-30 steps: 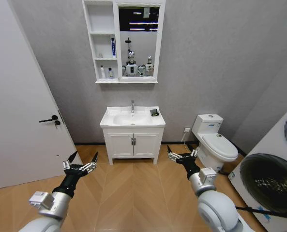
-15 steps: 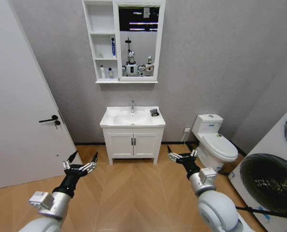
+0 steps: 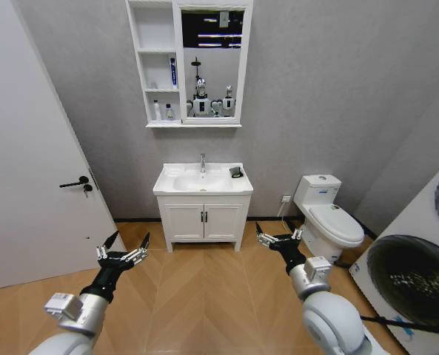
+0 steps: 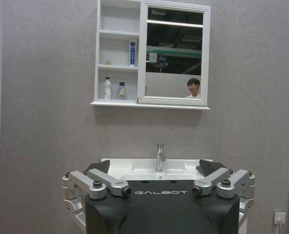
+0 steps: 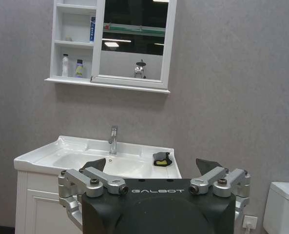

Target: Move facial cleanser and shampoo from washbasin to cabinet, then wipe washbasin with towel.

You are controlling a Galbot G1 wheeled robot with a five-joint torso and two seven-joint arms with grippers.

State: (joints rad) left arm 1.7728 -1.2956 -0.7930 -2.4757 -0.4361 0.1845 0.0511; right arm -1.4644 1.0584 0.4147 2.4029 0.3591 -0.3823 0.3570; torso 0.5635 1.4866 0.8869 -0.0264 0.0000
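The white washbasin (image 3: 176,185) with its chrome tap (image 3: 202,162) stands against the far wall. A small dark towel (image 3: 236,172) lies on its right rim, also seen in the right wrist view (image 5: 161,158). Above hangs the cabinet (image 3: 154,29) with a mirror and open shelves. A blue and white tube (image 3: 172,72) stands on the middle shelf, and a white bottle (image 3: 157,111) and a smaller bottle (image 3: 169,112) on the lowest. Which of these is the facial cleanser or the shampoo I cannot tell. My left gripper (image 3: 131,237) and right gripper (image 3: 278,231) hover open and empty over the floor, well short of the basin.
A white door (image 3: 27,163) with a black handle is on the left. A toilet (image 3: 326,214) stands right of the two-door vanity cupboard (image 3: 203,218), and a washing machine (image 3: 419,274) is at the near right. Wooden floor (image 3: 204,296) lies between me and the vanity.
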